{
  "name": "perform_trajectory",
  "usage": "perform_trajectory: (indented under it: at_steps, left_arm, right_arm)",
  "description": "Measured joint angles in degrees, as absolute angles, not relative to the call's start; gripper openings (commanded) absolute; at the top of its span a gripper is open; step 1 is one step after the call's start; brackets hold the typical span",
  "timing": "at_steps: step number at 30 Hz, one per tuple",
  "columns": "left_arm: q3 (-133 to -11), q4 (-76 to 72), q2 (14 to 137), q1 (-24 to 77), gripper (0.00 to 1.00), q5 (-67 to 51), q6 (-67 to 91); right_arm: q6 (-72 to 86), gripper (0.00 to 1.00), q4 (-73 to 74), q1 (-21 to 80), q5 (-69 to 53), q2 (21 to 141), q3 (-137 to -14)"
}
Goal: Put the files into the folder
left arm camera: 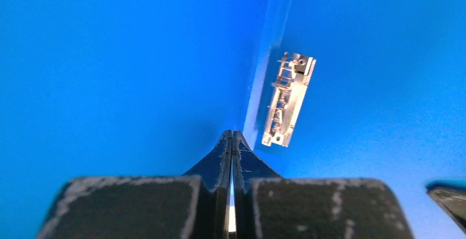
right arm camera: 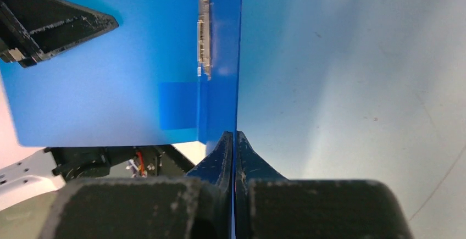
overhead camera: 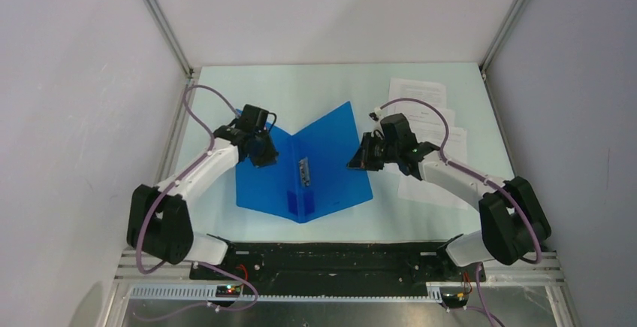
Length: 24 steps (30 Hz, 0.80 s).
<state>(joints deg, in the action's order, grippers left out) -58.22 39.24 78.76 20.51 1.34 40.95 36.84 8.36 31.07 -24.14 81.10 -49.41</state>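
**Jaws: both pairs closed at the folder (overhead camera: 330,180) covers**

Right jaws pinched the right cover (overhead camera: 338,146) at its 3 o'clock edge. In the right wrist view that cover ran edge-on straight out from between the fingertips (right arm camera: 221,156).

Left jaws were pressed together over the left cover's (overhead camera: 259,188) inner part, toward the spine. Couldn't tell whether the cover sat between them.

Folder sat open mid-surface (overhead camera: 323,83), covers making a V in the top view, spine running 12 to 6 o'clock. Metal clip (left arm camera: 288,99) sat just right of the spine.

Files (overhead camera: 421,90) lay fanned on the surface at 3 o'clock from the folder, outside it, with the right arm (overhead camera: 458,180) crossing over them.
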Motion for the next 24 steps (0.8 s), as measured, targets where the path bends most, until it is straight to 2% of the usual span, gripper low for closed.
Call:
perform_trajectory:
  at_steps: [10, 17, 18, 19, 20, 21, 23, 24]
  left_arm:
    - [-54.3, 33.7, 90.1, 20.5, 0.00, 0.9, 42.0]
    - [-54.3, 31.5, 93.7, 20.5, 0.00, 0.8, 41.7]
    - [-54.3, 31.1, 94.4, 20.5, 0.00, 0.8, 41.6]
    - [-54.3, 30.8, 95.2, 20.5, 0.00, 0.8, 41.6]
    - [-54.6, 30.7, 95.7, 20.5, 0.00, 0.3, 41.6]
    - [-54.7, 30.3, 96.1, 20.4, 0.00, 0.0, 41.6]
    - [-54.8, 30.3, 96.3, 20.4, 0.00, -0.3, 41.6]
    - [-54.9, 30.2, 96.4, 20.5, 0.00, -0.4, 41.6]
  right_arm:
    - [35.2, 0.00, 7.6, 30.5, -18.9, 90.1, -47.9]
    - [36.1, 0.00, 5.5, 30.5, -17.1, 91.5, -46.3]
    - [36.3, 0.05, 5.4, 30.5, -16.7, 91.5, -46.2]
    - [36.5, 0.20, 5.5, 30.5, -16.4, 91.5, -46.1]
    - [36.8, 0.28, 5.5, 30.6, -15.9, 91.5, -46.0]
    - [36.8, 0.46, 5.8, 30.7, -14.9, 91.5, -46.0]
    - [37.1, 0.65, 6.7, 30.8, -12.9, 91.5, -45.8]
    - [37.3, 0.69, 7.4, 30.7, -12.2, 91.4, -45.7]
